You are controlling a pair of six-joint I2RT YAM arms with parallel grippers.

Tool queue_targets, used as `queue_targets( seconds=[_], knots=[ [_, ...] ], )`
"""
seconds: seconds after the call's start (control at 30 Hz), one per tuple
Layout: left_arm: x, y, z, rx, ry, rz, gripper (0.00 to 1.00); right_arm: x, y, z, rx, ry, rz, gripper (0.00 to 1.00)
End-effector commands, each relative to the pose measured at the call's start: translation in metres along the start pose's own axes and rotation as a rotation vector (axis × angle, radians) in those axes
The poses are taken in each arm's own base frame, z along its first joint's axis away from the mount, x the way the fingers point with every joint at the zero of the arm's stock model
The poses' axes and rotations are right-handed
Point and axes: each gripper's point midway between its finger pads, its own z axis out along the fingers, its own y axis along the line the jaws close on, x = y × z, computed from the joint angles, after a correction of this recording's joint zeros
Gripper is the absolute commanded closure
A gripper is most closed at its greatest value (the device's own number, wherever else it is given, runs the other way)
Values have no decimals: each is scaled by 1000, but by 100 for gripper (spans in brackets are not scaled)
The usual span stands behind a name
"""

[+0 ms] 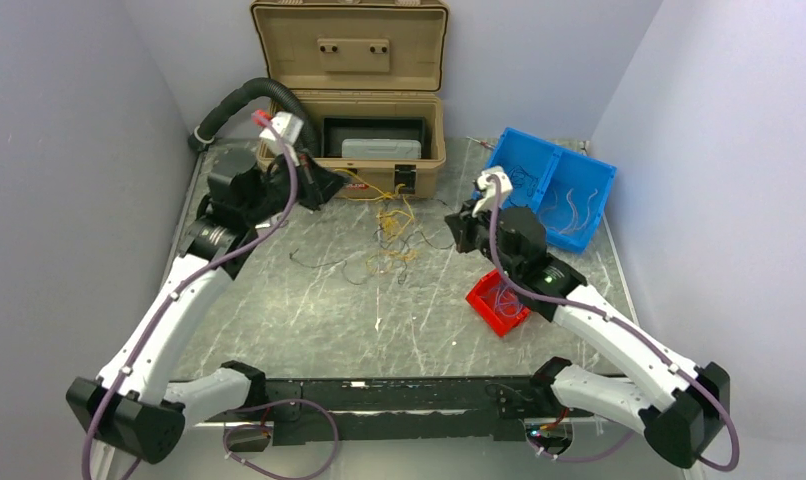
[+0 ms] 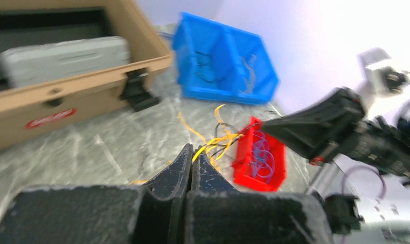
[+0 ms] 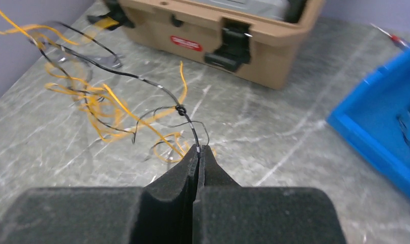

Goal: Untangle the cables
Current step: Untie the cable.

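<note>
Soft, even, bright light fills all three views. The top view is sharp throughout: the grey marbled tabletop (image 1: 309, 300) in front of the open tan hard plastic case (image 1: 379, 60) shows only faint shadows and a dull sheen. The left wrist view is motion-blurred. The case and the blue plastic bin (image 2: 223, 66) right of it smear, and the wall beyond glares white. In the right wrist view the thin yellow-orange and black cables (image 3: 180, 109) before the case look fairly crisp.

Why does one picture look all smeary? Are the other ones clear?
Left wrist view: smeary all over, the tan case and blue bin have soft edges, probably camera motion. Right wrist view: much crisper, the black wire and yellow wires show clearly. Top external view: sharp and evenly lit.
</note>
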Motion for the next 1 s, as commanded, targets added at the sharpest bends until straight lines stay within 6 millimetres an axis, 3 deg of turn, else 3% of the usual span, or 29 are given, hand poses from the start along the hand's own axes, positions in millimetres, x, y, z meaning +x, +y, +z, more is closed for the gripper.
queue_targets(
  seconds=[0.0,0.13,0.27,0.4,0.5,0.6,0.7,0.97],
  knots=[
    [-5,62,-29,-243,-142,-117,100,3,-46,-23,255,-74,171,100],
    [6,109,-57,-435,-202,-209,100,12,-74,-46,417,-97,263,100],
    [10,154,-104,-689,-315,-293,100,32,-122,-86,718,-119,429,100],
    [9,178,-142,-834,-394,-358,100,42,-158,-123,872,-205,577,100],
    [9,187,-156,-887,-406,-392,100,43,-170,-139,910,-261,645,100],
    [9,185,-154,-853,-394,-383,100,38,-170,-139,892,-258,630,100],
    [4,175,-139,-748,-376,-346,100,32,-161,-126,818,-213,586,100],
    [-9,127,-92,-355,-252,-252,100,9,-129,-95,562,-164,486,100]
  ],
)
